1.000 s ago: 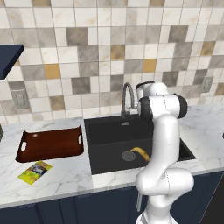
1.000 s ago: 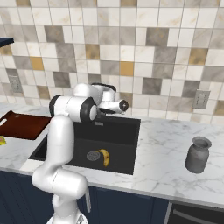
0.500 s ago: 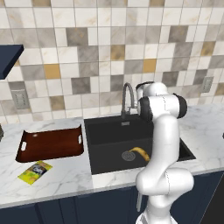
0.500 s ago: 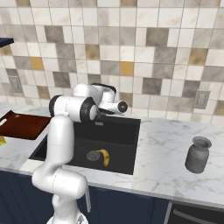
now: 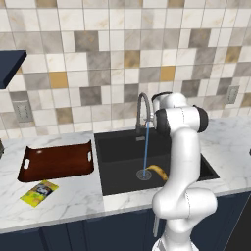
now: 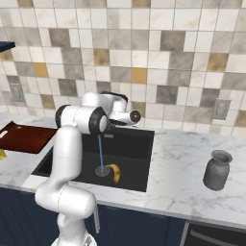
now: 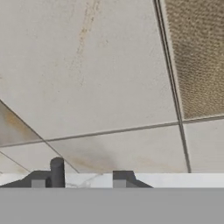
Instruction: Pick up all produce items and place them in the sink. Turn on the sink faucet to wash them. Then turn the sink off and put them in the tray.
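Banana-like produce item (image 5: 158, 171) lying on the floor of the black sink (image 5: 117, 176) in the left base view, just beside the round drain, with a thin blue stream dropping from the sink faucet (image 5: 143, 110) onto the drain; judging the washing step as under way, with shutting off the water coming next. Arm reaching up behind the basin, hand close to the tap's base by the tiled wall, likely placed there for working the handle. Tray (image 5: 56, 161) sitting well apart on the marble to the left, a yellow-green packet (image 5: 39, 191) lying near its front edge.

Right base view showing the same produce item (image 6: 114, 172) from the other side, curved and lying just right of the drain, the stream landing beside it. Gripper (image 6: 136, 116) pointing toward the wall above the back rim of the sink (image 6: 139, 158); spacing of the jaws not readable here. Also giving a grey jar (image 6: 216, 169) standing on the counter far right, and a corner of the tray (image 6: 21, 137) at the left edge.

Hand view looking straight at wall tile, two dark fingertips (image 7: 57, 169) rising at the bottom, standing somewhat apart with nothing visible between them; adding closeness to the wall, yet no faucet or fruit.
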You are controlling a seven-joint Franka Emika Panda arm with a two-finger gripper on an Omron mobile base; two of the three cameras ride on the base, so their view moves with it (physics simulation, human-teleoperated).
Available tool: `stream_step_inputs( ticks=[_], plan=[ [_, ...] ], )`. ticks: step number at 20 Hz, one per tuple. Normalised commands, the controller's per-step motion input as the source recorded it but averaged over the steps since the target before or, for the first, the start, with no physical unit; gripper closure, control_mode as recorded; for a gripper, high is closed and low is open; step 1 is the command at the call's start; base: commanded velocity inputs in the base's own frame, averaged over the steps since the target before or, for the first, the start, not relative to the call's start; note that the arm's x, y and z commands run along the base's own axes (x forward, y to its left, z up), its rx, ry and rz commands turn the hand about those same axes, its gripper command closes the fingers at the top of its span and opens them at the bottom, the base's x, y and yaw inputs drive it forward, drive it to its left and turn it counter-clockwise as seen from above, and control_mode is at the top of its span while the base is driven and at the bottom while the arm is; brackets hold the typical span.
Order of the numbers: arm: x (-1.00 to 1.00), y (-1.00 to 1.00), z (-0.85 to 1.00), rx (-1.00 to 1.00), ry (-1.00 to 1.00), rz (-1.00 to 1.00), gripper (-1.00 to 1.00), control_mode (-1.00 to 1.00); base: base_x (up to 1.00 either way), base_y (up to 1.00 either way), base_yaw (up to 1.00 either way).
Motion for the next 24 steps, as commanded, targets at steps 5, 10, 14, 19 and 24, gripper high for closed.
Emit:
stream_step_inputs(
  ticks=[5,10,14,19,24],
  plan=[
    [-0.02,-0.45,-0.47,0.0,0.02,-0.04,1.0,-1.0,0.0,0.0,0.0],
    [0.0,-0.12,-0.18,0.01,-0.03,0.01,1.0,-1.0,0.0,0.0,0.0],
    [0.0,0.0,0.0,0.0,-0.12,0.13,1.0,-1.0,0.0,0.0,0.0],
    [0.02,0.0,-0.04,0.0,0.0,0.1,1.0,-1.0,0.0,0.0,0.0],
    [0.09,0.06,-0.09,0.0,-0.02,0.24,1.0,-1.0,0.0,0.0,0.0]
  ],
)
